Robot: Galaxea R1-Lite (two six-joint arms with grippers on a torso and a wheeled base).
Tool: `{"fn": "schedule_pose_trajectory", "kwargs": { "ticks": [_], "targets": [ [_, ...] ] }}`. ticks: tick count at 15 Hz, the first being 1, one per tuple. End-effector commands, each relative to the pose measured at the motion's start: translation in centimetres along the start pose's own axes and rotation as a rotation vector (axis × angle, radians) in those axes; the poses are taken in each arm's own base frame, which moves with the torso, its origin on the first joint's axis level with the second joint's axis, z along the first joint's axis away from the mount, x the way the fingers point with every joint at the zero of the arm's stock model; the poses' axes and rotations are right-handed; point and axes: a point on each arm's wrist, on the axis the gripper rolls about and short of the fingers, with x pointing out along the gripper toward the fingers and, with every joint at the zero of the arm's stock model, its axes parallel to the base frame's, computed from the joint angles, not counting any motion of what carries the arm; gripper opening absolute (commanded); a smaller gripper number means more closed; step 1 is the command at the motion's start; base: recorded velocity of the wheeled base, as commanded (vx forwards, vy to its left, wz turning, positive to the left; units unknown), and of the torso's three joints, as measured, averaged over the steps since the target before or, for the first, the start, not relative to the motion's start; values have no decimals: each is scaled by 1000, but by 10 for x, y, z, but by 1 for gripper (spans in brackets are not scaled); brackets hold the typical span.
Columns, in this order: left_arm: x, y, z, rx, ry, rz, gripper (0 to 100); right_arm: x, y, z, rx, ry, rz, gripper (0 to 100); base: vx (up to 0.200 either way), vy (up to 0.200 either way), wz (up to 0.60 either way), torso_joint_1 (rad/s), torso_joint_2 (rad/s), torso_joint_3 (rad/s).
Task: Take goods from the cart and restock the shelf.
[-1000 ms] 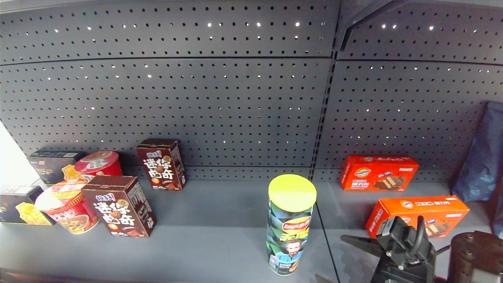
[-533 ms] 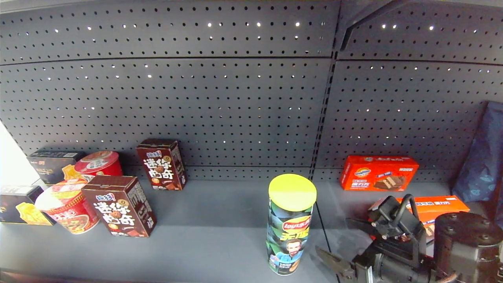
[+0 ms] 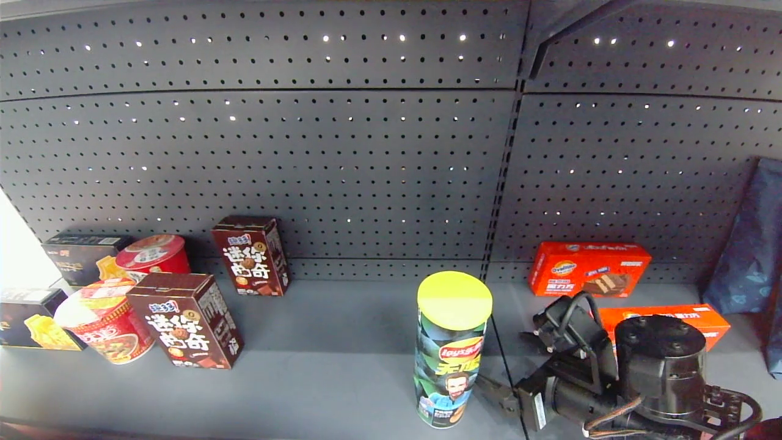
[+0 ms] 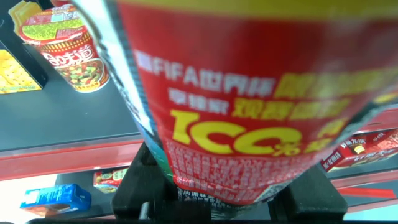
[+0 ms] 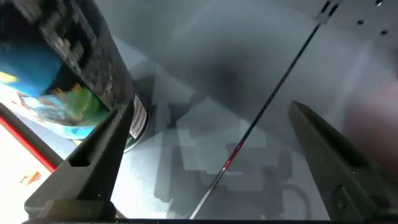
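Observation:
A green chips can with a yellow lid stands upright on the grey shelf, near its front edge. My right gripper is just to its right, low over the shelf and open, with nothing between its fingers. The right wrist view has the can's base beside one finger. A red chips can sits very close in the left wrist view, with my left gripper shut on it.
Two brown boxes, two red noodle cups and dark boxes stand at the shelf's left. Two orange boxes lie at the right, one partly behind my right arm. A pegboard wall backs the shelf.
My right arm has swung left from the lower right corner, bringing its open gripper close beside the green can. The can and the other goods have not moved.

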Motion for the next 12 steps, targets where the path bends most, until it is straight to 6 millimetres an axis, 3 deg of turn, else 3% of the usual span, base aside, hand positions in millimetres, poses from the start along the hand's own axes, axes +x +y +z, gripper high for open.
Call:
{"fn": "schedule_pose_trajectory", "kwargs": {
  "ticks": [1,12],
  "targets": [
    [0,0,-1,-1,5,0,0,3,1,-2,-3,11,5,100,0,0,0,0,0,0],
    [-5,0,-7,0,-2,-1,0,-1,14,-3,-18,6,56,100,0,0,0,0,0,0]
  ]
}}
